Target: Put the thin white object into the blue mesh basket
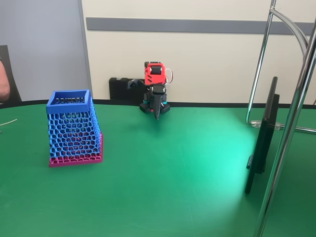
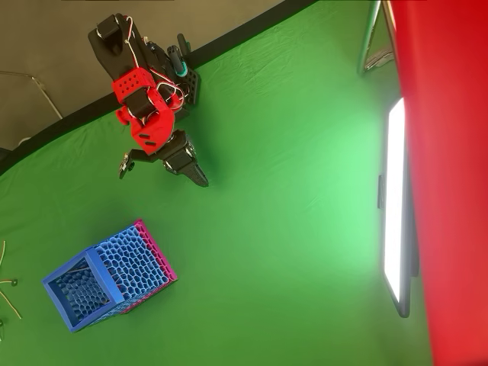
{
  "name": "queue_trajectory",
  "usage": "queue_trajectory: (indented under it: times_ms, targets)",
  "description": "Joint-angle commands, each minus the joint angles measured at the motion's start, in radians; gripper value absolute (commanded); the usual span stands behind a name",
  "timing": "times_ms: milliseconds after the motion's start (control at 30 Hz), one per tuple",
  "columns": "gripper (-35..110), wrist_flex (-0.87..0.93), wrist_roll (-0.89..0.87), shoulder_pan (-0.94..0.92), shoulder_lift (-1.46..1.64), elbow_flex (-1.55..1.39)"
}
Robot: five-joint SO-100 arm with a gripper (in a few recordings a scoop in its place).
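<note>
The blue mesh basket (image 1: 74, 129) (image 2: 107, 276) stands upright on its magenta-pink base at the left of the green table. My gripper (image 1: 157, 116) (image 2: 200, 178) hangs folded at the arm's base at the back, tip pointing down at the table, fingers together and holding nothing. It is well to the right of the basket in the fixed view. Thin pale strands (image 2: 11, 305) (image 1: 10, 121) lie on the table at the far left edge, beyond the basket. I cannot tell which of them is the thin white object.
A dark flat screen (image 1: 261, 140) (image 2: 396, 206) stands on edge at the right, beside chrome stand tubes (image 1: 286, 143). A person's arm (image 1: 4, 81) shows at the far left edge. Open green table lies between basket and screen.
</note>
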State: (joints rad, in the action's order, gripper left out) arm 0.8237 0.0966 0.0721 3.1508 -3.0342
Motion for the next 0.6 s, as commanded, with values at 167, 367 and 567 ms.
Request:
queue_trajectory:
  times_ms: [167, 367, 567]
  targets:
    - [0, 0.040, -0.028, -0.008, 0.106, -0.020]
    - [1, 0.063, -0.044, -0.023, 0.173, -0.040]
    - [1, 0.054, -0.055, -0.023, 0.173, -0.044]
